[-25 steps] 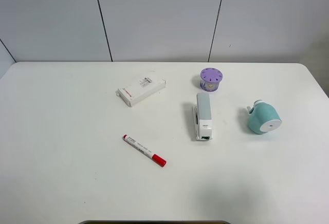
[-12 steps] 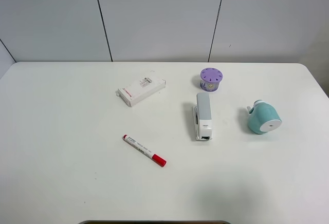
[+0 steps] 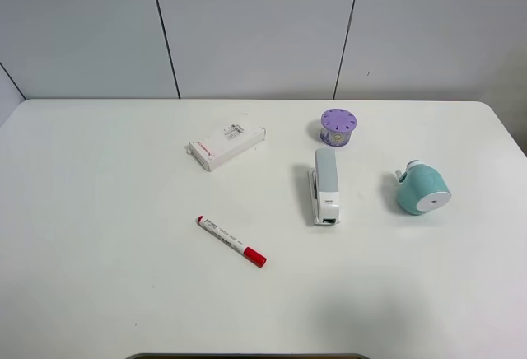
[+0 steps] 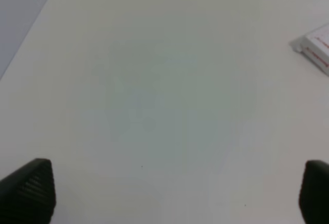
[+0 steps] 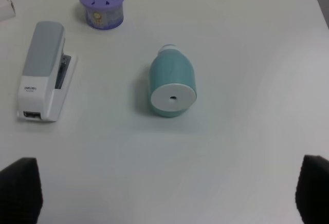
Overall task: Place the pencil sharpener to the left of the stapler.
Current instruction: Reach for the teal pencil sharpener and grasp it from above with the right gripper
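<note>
The white table (image 3: 99,211) has rounded corners and runs back to a grey panelled wall (image 3: 255,30). Its front half is bare except for a marker (image 3: 231,241) lying at a slant. The pencil sharpener (image 3: 423,190) lies on its side toward the table's right edge, well apart from the stapler (image 3: 325,186) and on its right. There is open surface between them, and more on the stapler's left before the flat white box (image 3: 226,145).

The box carries red print and the stapler has a small dark mark near its front end, but both are too small to read. The purple round container (image 3: 338,127) has a picture on its side, too blurred to make out, and holes in its lid.

The sharpener is smooth mint plastic, rounded, and its flat white face has a small centre hole. The stapler is long and narrow, white with a grey top arm. The marker has a white barrel and a red cap.

The left gripper (image 4: 169,193) hovers over bare table with its dark ribbed fingertips spread wide. The right gripper (image 5: 165,190) hangs short of the sharpener, fingers apart, holding nothing.
</note>
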Robot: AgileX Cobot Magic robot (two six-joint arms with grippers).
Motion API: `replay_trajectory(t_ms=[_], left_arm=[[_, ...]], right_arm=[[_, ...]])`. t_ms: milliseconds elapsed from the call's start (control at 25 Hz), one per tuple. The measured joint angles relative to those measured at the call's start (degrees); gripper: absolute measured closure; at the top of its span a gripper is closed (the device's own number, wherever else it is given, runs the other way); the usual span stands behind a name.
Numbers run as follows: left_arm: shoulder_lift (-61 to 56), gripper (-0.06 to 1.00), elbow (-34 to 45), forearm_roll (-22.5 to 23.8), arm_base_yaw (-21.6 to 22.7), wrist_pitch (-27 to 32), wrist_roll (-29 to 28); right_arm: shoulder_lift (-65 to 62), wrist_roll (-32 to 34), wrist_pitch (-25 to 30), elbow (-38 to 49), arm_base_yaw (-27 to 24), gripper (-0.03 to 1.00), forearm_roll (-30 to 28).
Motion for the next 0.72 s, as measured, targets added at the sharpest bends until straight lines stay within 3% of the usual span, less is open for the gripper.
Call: replay_trajectory(t_ms=[360,720], left_arm=[[0.00,-0.01,0.00,0.00,0.00,0.00,0.00],[0.00,-0.01,0.00,0.00,0.00,0.00,0.00]], right_arm=[[0.96,5.39,-0.05,0.00,0.00,-0.02,-2.27],[17.07,6.67,-0.10,-0.18,0.00,-0.02,-2.27]])
